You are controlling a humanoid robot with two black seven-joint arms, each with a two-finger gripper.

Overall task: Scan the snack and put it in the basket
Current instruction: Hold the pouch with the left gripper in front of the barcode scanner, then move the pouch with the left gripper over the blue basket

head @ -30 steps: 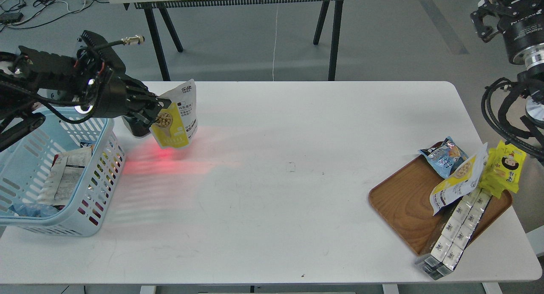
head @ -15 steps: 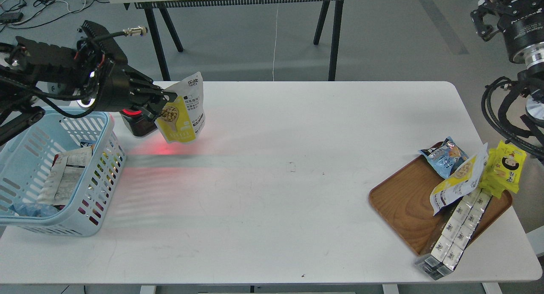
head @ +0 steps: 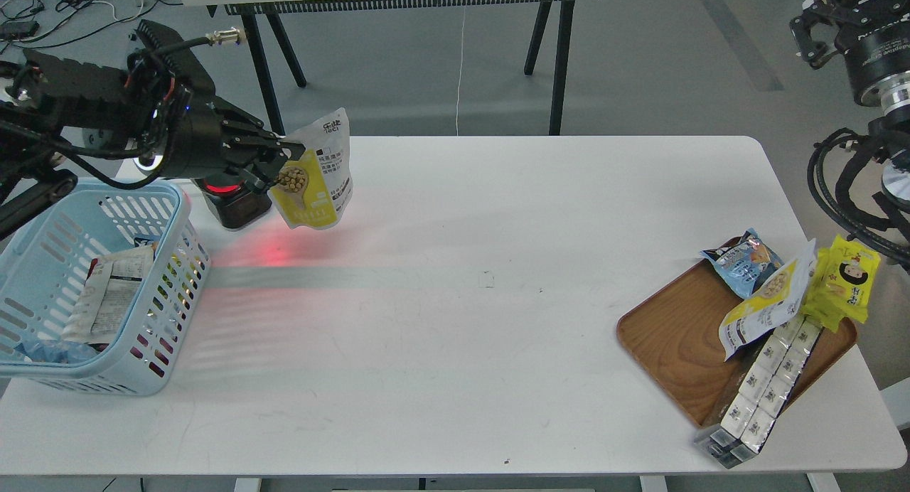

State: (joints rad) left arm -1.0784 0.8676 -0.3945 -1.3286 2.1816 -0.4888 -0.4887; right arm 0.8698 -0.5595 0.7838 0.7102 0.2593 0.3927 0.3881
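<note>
My left gripper is shut on the left edge of the snack, a yellow and white pouch with tan beans. It holds the pouch upright in the air above the table's far left, just right of a dark scanner with a red glowing top. Red light falls on the table below the pouch. The light-blue basket stands at the left edge, below and left of the gripper, with a few packs inside. My right arm's thick joints show at the top right; its gripper is out of view.
A brown wooden tray at the right holds a light-blue pouch, a second yellow and white pouch, a bright yellow pack with a cartoon face and long white boxes. Another table's black legs stand behind.
My left gripper has moved right and slightly up with the snack, away from the basket. The scanner has come further into view behind it. The right arm has barely moved.
</note>
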